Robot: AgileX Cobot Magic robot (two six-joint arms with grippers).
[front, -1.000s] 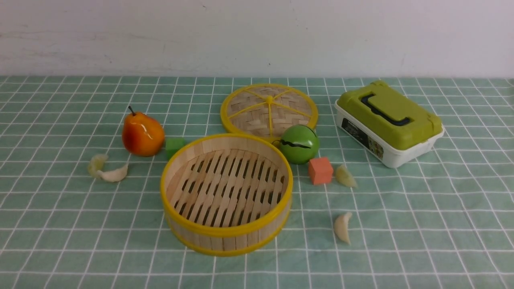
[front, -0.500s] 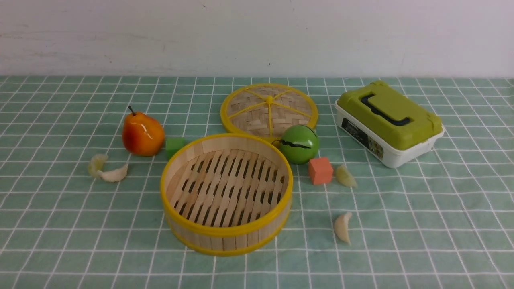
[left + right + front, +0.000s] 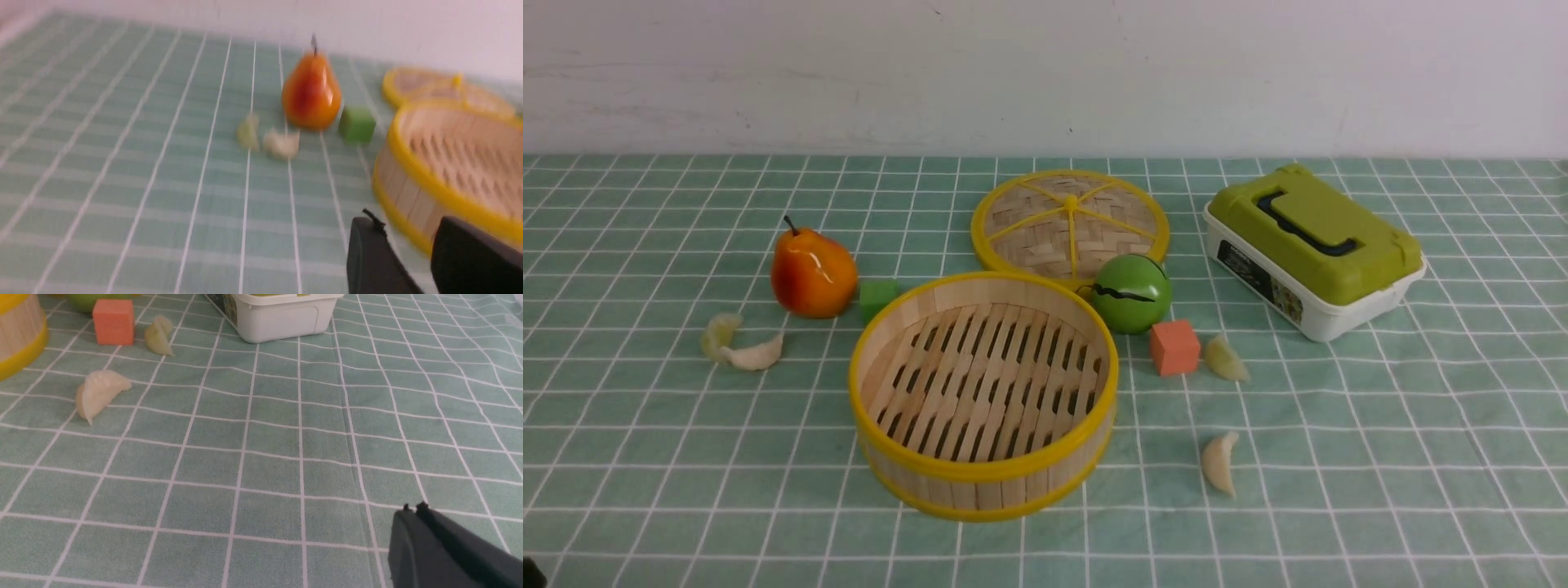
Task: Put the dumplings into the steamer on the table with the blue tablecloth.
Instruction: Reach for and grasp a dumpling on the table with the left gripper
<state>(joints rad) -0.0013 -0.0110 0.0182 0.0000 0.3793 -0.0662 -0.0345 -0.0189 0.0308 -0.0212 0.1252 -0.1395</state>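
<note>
We note four dumplings (image 3: 1219, 462) on the desk (image 3: 1380, 457), outside the steamer (image 3: 983, 482). Our left fingers (image 3: 367, 257) stand apart, right fingers (image 3: 408, 543) together.

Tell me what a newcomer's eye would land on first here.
The big round bamboo steamer with yellow rims sits mid-table with nothing in it. The glossy orange pear stands out behind it on the left, and the box with the green lid at the back right. Four pale dumplings lie outside the steamer on the checked cloth, two on each side.
</note>
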